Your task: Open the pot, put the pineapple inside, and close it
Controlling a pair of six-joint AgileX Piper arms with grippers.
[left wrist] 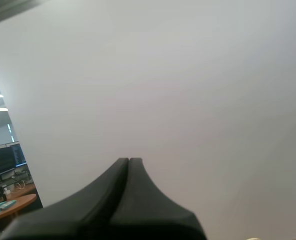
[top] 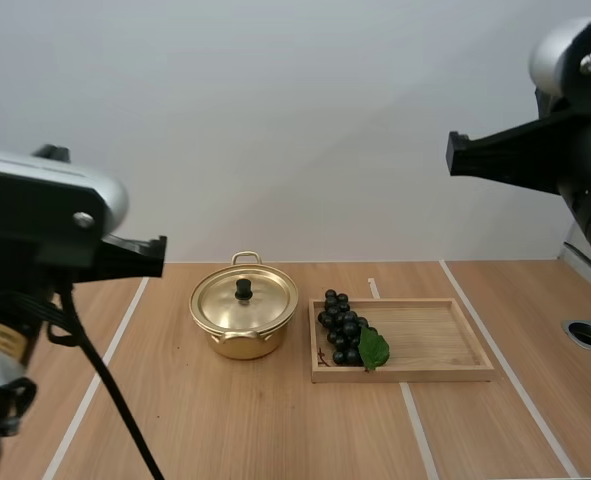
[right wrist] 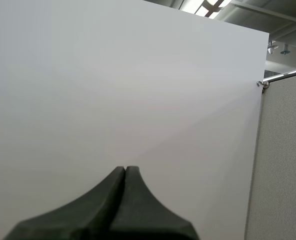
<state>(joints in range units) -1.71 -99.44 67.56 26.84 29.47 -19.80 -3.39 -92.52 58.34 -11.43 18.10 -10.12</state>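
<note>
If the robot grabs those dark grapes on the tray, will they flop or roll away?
The grapes are a lumpy cluster, so they probably won't roll. Round glossy berries may slip in a pinch. Lifted by one end, the bunch may sag.

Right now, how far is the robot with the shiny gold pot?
All done: the pineapple is in, and the round gold metal pot has its lid on. Nothing in hand: the left gripper and right gripper are shut, raised above the table. Still to do: only bring the arms back to rest. The fruit left out is a dark bunch of grapes on the wooden tray.
</note>
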